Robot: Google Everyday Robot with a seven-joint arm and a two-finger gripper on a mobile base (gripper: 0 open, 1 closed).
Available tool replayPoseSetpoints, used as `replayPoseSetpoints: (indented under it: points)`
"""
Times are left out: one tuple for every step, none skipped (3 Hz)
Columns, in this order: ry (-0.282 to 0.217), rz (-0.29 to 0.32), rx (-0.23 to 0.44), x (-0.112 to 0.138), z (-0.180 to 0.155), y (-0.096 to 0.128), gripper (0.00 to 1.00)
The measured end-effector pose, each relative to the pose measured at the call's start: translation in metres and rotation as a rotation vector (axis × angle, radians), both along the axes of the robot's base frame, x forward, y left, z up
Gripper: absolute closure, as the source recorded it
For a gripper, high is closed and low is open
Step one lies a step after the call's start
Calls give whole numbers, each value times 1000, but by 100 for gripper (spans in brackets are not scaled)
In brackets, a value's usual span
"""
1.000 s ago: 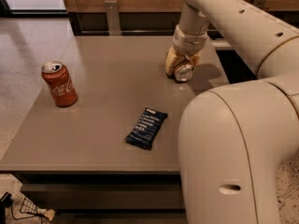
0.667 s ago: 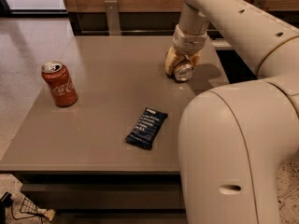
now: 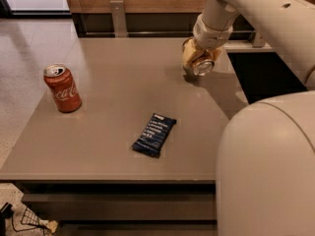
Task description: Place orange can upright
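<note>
The gripper [image 3: 199, 59] is low over the far right part of the table [image 3: 123, 82], right on the orange can [image 3: 203, 67]. The can is not upright: it is tipped over, with one silver end facing toward the table's near edge and the golden body running back under the wrist. It hangs a little above the tabletop, with a shadow just beneath it. The gripper is clamped on it and is lifting it just clear of the table.

My guess is this is the righting step, with the can at the gripper but not turned up on its base. The next move would call for a wrist roll that brings the can's long axis vertical. After that comes a gentle set-down flat on the table, then a release without knocking it.

The arm [image 3: 256, 9] comes in from the table's right side, high over the far edge, and the forearm slopes down to the wrist above the can. A red can [image 3: 62, 88] stands near the table's left edge, and a dark bar [image 3: 154, 134] lies toward the table's near middle, both well apart from the work.
</note>
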State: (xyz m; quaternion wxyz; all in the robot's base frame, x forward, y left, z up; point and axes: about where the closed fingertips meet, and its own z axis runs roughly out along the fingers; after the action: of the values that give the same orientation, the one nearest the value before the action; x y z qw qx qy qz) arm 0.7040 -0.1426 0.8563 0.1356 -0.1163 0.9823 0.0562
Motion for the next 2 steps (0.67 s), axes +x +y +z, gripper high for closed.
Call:
replayPoseSetpoints:
  points:
    - [-168,51,57,4,34,-18,100]
    - [-310,118,137,10,60,-33,100]
